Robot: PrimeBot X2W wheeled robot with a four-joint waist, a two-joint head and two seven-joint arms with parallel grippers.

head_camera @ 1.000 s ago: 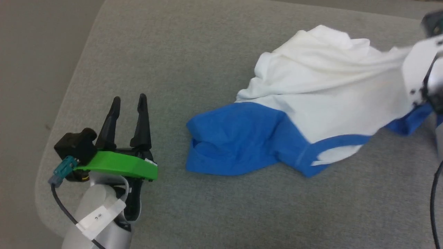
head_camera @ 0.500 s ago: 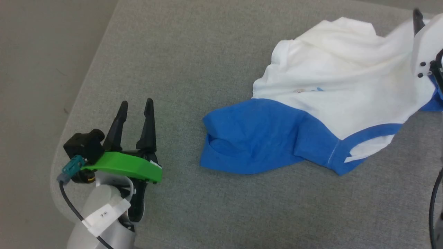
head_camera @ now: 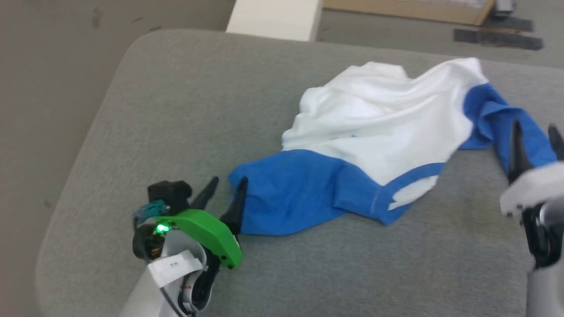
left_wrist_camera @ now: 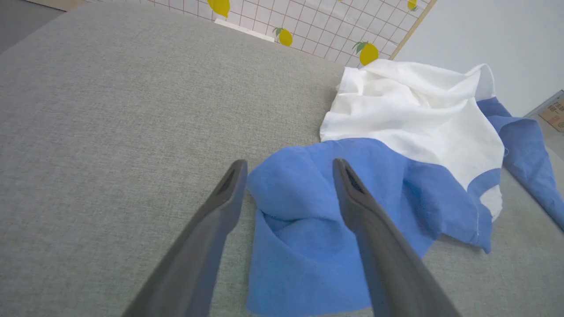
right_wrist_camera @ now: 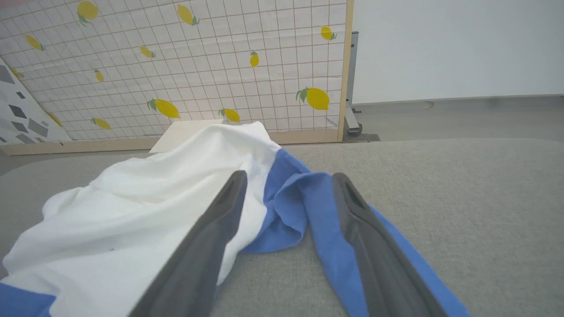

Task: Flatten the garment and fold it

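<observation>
Grey padded surface (head_camera: 176, 110) underneath, rounded corner at left. Lemon-print grid panel (right_wrist_camera: 176, 66) behind. Crumpled on the pad, right of centre: garment (head_camera: 374, 127), white body bunched in the middle, a blue sleeve trailing at each end. Left gripper (head_camera: 229, 180) at the near blue sleeve's end, fingers spread, gripping nothing, one finger over the cloth. Right gripper (head_camera: 535, 127) over the other blue sleeve, fingers likewise apart, nothing pinched.
</observation>
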